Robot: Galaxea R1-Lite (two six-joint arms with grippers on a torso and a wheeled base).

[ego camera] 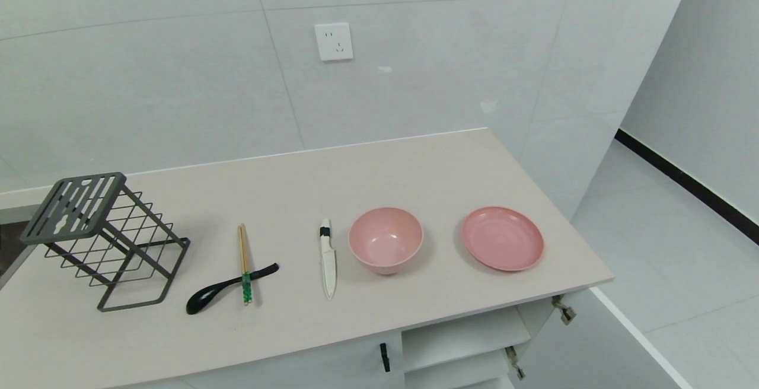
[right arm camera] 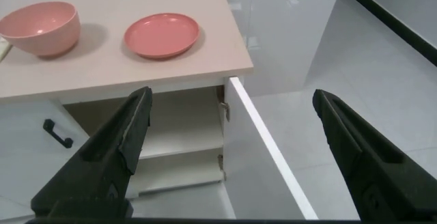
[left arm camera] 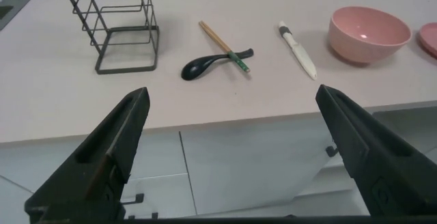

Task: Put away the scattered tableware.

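On the beige counter [ego camera: 415,169] lie, from left to right, a black spoon [ego camera: 222,289] crossed by wooden chopsticks [ego camera: 244,263], a white knife [ego camera: 327,258], a pink bowl [ego camera: 385,239] and a pink plate [ego camera: 503,238]. My left gripper [left arm camera: 229,145] hangs open in front of the counter's edge, below the spoon [left arm camera: 205,63], chopsticks [left arm camera: 224,46] and knife [left arm camera: 298,49]. My right gripper [right arm camera: 229,145] is open in front of the open cabinet, below the bowl [right arm camera: 39,27] and plate [right arm camera: 162,35].
A dark wire rack [ego camera: 101,232] stands at the counter's left end. Under the counter's right part a cabinet door [right arm camera: 263,156] stands open, showing white shelves [right arm camera: 177,142]. A black handle [ego camera: 385,357] marks the shut door beside it. A wall socket [ego camera: 334,41] is behind.
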